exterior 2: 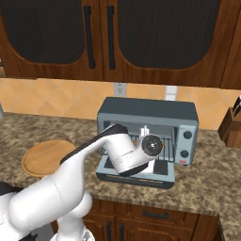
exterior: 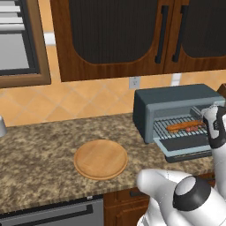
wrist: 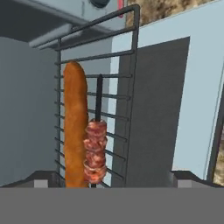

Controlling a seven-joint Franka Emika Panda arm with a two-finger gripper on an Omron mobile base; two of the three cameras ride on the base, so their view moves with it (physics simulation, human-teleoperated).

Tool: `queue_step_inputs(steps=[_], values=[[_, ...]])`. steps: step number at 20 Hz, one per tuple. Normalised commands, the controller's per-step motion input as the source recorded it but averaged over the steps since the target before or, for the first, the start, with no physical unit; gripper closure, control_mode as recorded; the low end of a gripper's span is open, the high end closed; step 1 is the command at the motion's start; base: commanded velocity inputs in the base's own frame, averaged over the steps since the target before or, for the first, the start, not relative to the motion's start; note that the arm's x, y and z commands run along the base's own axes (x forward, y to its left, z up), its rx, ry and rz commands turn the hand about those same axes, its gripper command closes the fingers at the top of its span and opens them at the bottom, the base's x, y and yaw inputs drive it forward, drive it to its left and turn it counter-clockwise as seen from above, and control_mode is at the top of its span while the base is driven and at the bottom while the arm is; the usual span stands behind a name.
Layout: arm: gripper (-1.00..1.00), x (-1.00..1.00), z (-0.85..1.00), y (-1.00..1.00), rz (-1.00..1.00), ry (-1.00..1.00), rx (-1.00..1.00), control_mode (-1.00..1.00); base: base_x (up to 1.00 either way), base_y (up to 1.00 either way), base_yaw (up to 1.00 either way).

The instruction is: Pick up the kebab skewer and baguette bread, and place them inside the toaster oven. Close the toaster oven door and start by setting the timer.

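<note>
1. Toaster oven door [exterior 2: 136, 175] hangs fully open and flat at the front of the counter edge, nearest the robot; its dark glass panel also shows in the hand view [wrist: 157, 109].
2. Gripper [wrist: 112, 177] sits just above that lowered door with its jaws spread wide and nothing between them; the finger tips [wrist: 43, 178] show only as small dark stubs, so both foods look released.
3. Kebab skewer [wrist: 95, 151] lies on the wire rack [wrist: 127, 87], its meat chunks touching or just beside the baguette bread [wrist: 74, 127], which rests alongside it on the same rack.
4. Both sit inside the toaster oven [exterior: 176, 99], seen as an orange-red streak on the rack [exterior: 185, 127].
5. Closing the door seems the step in hand: draw the hand clear of the cavity first, get under the door's far edge by the bar handle, and swing it up in an arc, not a straight push.
6. Knob strip [exterior 2: 187, 143] on the oven's right comes afterwards.
</note>
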Motion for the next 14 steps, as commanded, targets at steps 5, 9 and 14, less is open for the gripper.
queue_step_inputs(steps=[5, 9, 14], values=[[-1.00, -0.49, 0.03, 0.00, 0.61, -0.02, -0.15, -1.00, 0.00, 0.00, 0.00], [-1.00, -0.19, 0.45, 0.23, 0.22, -0.20, -0.27, -1.00, 0.00, 0.00, 0.00], [-1.00, -0.07, 0.01, 0.47, 0.27, -0.22, -0.35, -1.00, 0.00, 0.00, 0.00]])
